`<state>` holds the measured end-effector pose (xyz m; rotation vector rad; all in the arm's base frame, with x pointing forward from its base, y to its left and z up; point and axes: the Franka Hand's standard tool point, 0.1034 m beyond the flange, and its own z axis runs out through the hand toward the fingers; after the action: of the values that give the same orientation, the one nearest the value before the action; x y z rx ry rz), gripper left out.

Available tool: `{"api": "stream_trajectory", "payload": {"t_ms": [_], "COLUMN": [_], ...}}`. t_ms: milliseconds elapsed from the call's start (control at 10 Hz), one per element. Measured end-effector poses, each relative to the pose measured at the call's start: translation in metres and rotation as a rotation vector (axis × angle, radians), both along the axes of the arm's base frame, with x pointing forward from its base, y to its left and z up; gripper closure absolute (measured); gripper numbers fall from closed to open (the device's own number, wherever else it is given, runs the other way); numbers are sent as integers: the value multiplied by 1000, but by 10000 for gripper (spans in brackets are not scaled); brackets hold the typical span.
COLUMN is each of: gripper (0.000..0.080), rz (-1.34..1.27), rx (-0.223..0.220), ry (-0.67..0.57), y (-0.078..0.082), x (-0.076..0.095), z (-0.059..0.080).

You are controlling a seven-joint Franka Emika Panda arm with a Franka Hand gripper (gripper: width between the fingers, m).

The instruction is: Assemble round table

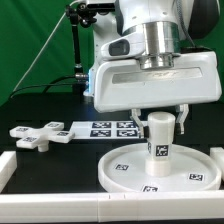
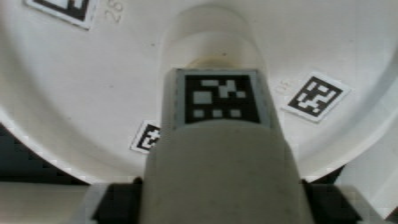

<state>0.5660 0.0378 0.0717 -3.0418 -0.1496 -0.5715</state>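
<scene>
The round table's post (image 1: 161,140) stands upright on its rimmed disc (image 1: 135,160) on the desk (image 1: 50,160). The cross piece (image 1: 35,133) lies apart, beside the marker board (image 1: 105,128). The pincer (image 1: 160,116) straddles the post's top; it is clamped on it.

Tagged white post (image 1: 160,138) upright at rimmed disc's (image 1: 135,176) middle; cross piece (image 1: 38,134) well apart.

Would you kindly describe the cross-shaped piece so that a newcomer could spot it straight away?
Find the large round disc on the black table, then go past the marker board toward the exterior view's left. The cross-shaped piece lies there on the dark surface. Unlike the flat rectangular board beside it, it has short arms.
</scene>
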Motion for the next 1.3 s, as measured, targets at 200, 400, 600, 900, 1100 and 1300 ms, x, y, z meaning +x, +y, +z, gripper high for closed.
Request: {"api": "stream_trajectory", "payload": {"t_ms": [200, 400, 600, 900, 1100, 1300], "gripper": [390, 221, 165, 152, 151, 151], "rz": [-3, -3, -5, -7, -6, -4], "rx": [-10, -9, -9, 0, 6, 8], "ry": [-34, -33, -31, -3, 5, 20], "y": [-2, -2, -4, -10, -10, -9], "x": [-2, -1, 0, 2, 4, 2], "z": [-1, -1, 3, 28, 46, 42]}}
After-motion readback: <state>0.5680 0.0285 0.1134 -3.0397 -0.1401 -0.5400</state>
